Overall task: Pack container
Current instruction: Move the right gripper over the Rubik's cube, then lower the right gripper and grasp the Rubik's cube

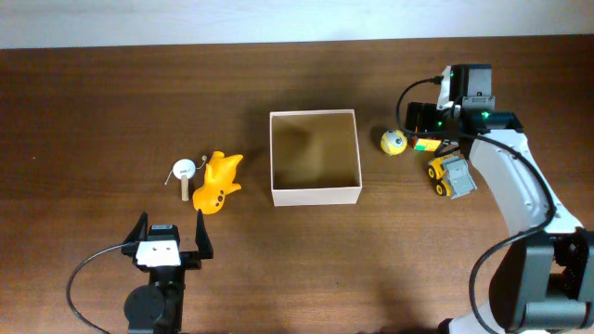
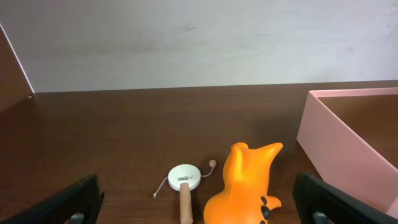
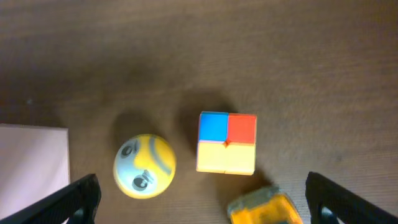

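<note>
We see the container at frame centre; left gripper at lower left and right gripper over the colour cube both stand spread wide, grasping nothing

Ahead of my left gripper the orange toy and the white rattle drum with its wooden handle crowd close together. Bare table lies wide to their left, and a clear lane runs between them and the box, whose top stands open. Under my right gripper the cube has only narrow gaps to the yellow ball and the toy truck.
</note>
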`<state>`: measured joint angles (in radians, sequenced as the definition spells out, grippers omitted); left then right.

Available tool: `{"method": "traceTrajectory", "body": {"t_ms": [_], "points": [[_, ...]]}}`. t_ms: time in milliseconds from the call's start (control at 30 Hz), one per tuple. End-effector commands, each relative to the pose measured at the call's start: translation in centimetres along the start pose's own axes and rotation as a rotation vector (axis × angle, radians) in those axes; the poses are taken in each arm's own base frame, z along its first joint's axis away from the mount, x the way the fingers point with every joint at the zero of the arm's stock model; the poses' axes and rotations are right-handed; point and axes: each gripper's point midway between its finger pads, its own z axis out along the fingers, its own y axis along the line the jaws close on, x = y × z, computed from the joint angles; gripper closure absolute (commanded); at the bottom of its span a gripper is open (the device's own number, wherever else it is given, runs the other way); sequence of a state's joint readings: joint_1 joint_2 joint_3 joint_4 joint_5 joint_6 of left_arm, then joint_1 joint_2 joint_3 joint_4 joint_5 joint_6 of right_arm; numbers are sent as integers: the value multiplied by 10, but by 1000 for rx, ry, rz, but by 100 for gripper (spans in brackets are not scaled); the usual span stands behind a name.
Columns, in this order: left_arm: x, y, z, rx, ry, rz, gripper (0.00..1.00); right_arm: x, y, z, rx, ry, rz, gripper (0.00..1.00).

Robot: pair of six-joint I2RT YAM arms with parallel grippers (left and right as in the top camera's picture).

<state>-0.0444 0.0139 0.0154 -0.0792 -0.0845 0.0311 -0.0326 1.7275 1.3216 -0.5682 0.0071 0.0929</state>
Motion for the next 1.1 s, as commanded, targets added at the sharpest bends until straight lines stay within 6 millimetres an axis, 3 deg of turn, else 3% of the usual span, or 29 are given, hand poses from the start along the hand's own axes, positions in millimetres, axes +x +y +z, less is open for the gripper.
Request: {"method": "traceTrajectory", "body": {"t_ms": [0,467,800,967,1067], "points": [[1,-2,0,11,-3,15,1,-4,-13,16,16,3,-6,1],[1,-2,0,11,-3,15,1,20,-19,70,21,88,-7,0],[1,-2,0,11,-3,15,1,28,-20,94,22,103,-6,0],[1,-2,0,11,-3,15,1,26,-20,96,22,94,-7,0],[1,-2,0,11,-3,15,1,26,-21,97,22,91,-6,6]]}}
